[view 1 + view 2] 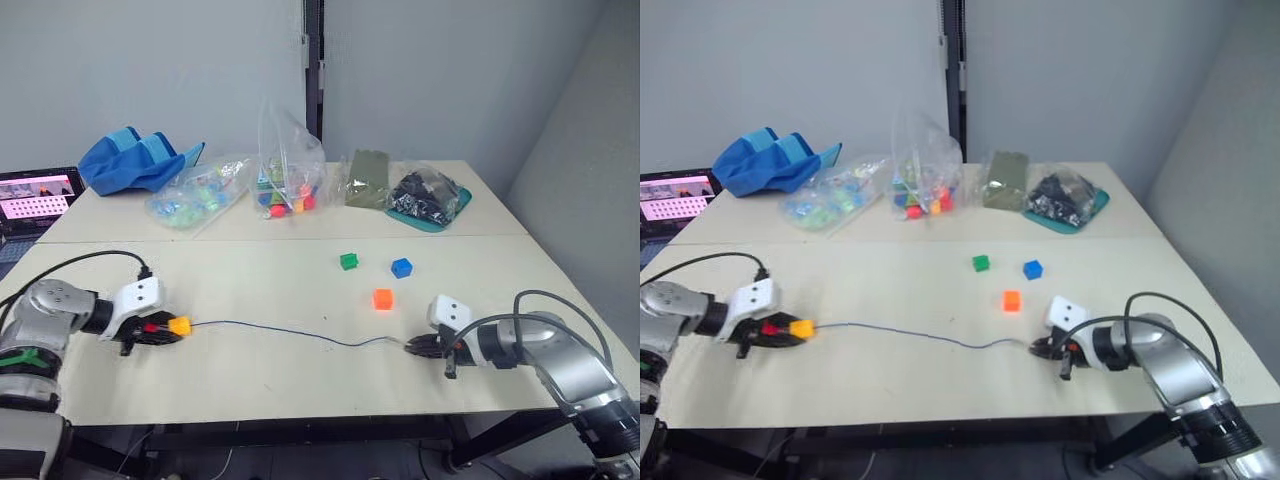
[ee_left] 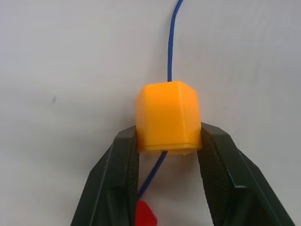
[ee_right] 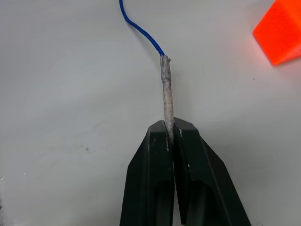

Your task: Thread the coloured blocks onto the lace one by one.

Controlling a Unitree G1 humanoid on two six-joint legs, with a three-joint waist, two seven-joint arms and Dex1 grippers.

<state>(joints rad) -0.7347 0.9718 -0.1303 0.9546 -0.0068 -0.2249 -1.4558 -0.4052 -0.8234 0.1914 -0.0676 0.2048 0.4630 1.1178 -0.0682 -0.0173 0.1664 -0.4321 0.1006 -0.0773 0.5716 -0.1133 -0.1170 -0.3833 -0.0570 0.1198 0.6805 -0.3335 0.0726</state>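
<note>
Clamping yellow block (image 2: 168, 117), threaded on lace (image 1: 280, 329), with left gripper (image 2: 168, 147); pinching pale lace tip (image 3: 166, 92) with right gripper (image 3: 170, 129).

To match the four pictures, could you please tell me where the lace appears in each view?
Left eye: the lace runs across the table from left gripper to right gripper.
Right eye: the same line.
Left wrist: it passes through the gripped yellow block.
Right wrist: its pale tip is pinched between the fingers.
Landmark: the orange block near the tip, also in both eye views.
</note>
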